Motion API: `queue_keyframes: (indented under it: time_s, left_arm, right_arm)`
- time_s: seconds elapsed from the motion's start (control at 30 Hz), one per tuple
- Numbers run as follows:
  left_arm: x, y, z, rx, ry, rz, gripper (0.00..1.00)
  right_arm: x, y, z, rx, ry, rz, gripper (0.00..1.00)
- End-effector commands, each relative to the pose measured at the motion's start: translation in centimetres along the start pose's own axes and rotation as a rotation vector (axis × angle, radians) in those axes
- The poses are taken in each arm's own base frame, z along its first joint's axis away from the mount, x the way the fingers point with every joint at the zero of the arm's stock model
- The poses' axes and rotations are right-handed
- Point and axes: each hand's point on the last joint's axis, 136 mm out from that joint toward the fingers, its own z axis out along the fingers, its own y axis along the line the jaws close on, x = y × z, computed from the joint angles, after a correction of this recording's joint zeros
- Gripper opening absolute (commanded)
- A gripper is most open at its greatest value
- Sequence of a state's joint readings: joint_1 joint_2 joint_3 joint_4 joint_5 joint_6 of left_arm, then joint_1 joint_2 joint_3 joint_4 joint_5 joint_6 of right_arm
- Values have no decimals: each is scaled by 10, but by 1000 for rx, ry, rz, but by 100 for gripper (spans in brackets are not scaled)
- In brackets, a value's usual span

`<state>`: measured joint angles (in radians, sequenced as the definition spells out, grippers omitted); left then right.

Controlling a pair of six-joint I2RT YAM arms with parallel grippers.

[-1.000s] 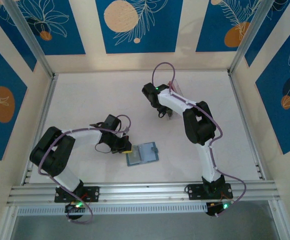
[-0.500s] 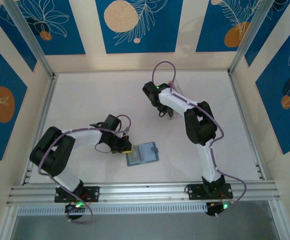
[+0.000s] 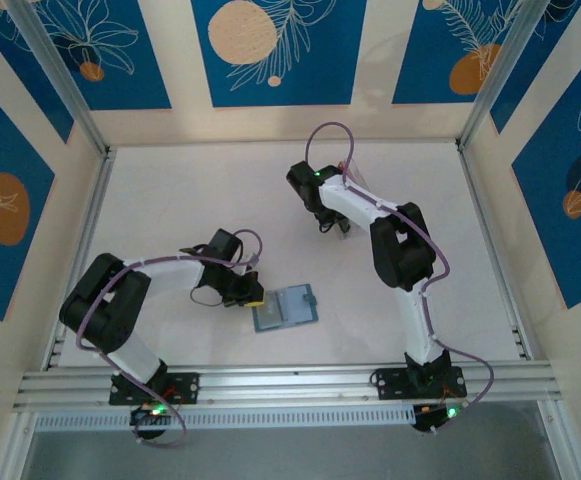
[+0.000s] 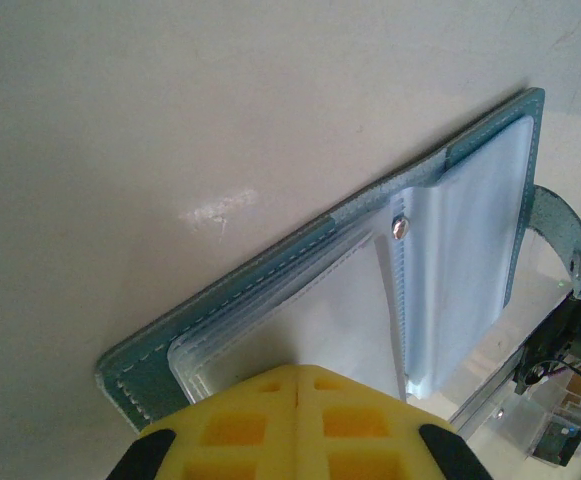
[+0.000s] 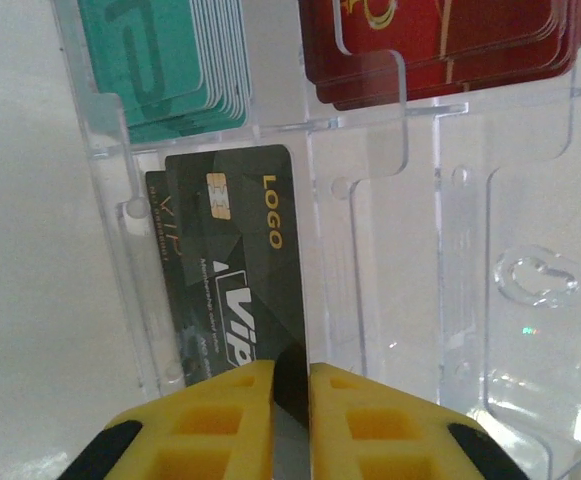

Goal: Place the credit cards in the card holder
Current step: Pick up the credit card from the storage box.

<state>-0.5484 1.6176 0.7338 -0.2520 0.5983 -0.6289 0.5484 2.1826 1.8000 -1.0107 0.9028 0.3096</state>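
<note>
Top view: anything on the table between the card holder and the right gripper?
No. In the top view, bare table separates the card holder from the right gripper.

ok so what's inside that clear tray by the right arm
A teal card stack, a red card stack and a black card with another dark card behind. The right fingers cover its lower edge.

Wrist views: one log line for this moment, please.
right gripper closing on black card in clear tray | left gripper shut over open wallet
</note>
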Motion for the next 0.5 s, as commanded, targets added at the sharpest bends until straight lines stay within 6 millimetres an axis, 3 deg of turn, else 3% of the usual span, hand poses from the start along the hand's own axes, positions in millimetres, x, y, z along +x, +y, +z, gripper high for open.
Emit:
queue_keyframes:
  time_s: [0.0, 0.23, 0.47]
  left_arm:
    - [20, 24, 5, -90, 49, -48, 0]
    - [19, 23, 4, -88, 47, -47, 0]
    - [19, 23, 4, -89, 48, -45, 0]
  right_arm:
    - [-10, -15, -18, -17, -38, 42, 15]
    - [-11, -9, -28, -74, -35, 43, 13]
    - [-10, 0, -36, -164, -15, 50, 3]
